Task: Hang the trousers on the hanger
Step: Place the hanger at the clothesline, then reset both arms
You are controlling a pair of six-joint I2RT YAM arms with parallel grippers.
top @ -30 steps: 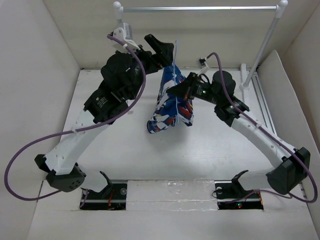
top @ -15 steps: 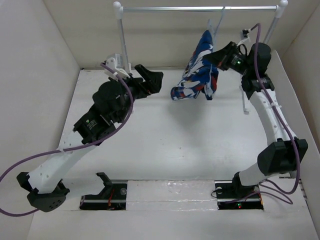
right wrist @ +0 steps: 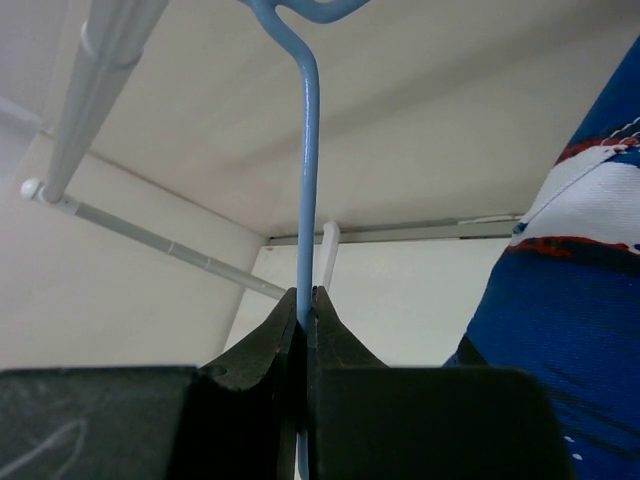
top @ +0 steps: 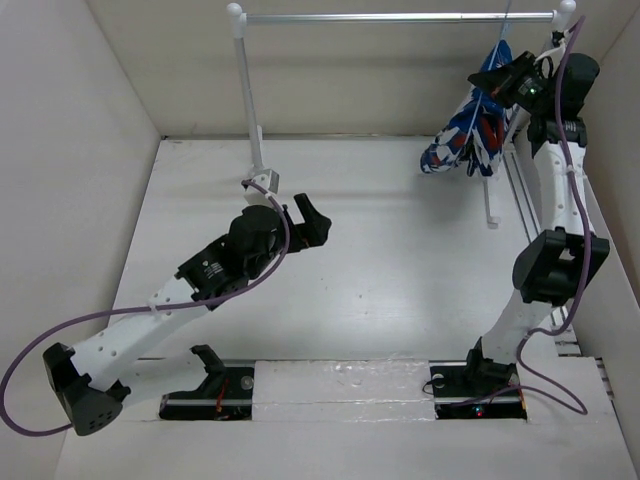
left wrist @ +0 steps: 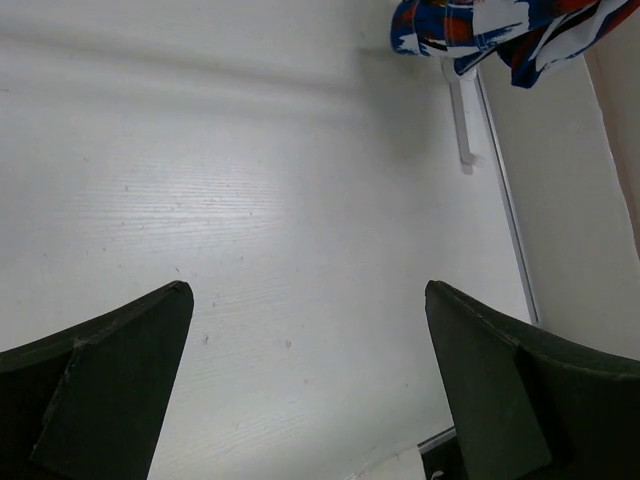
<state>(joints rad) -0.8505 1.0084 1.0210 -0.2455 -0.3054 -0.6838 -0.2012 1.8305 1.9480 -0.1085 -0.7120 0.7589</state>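
The trousers (top: 463, 140), bright blue with a white, red and black pattern, hang folded over the hanger at the far right, just below the rail. They also show in the left wrist view (left wrist: 500, 25) and the right wrist view (right wrist: 580, 280). The hanger (right wrist: 307, 150) is a thin pale blue wire; its hook reaches up by the rail's right end (top: 505, 28). My right gripper (right wrist: 304, 296) is shut on the hanger's stem, also seen in the top view (top: 497, 78). My left gripper (top: 312, 222) is open and empty, well above the table; its fingers (left wrist: 110, 360) stand wide apart.
A metal rail rack (top: 400, 17) with white posts (top: 247, 95) spans the back of the table. Its right foot (left wrist: 460, 120) lies on the table under the trousers. White walls enclose the table (top: 380, 270) on three sides.
My right arm has carried the hanger with the trousers up and to the right, to the rail's right end. My left arm has drawn back toward the near left, empty.
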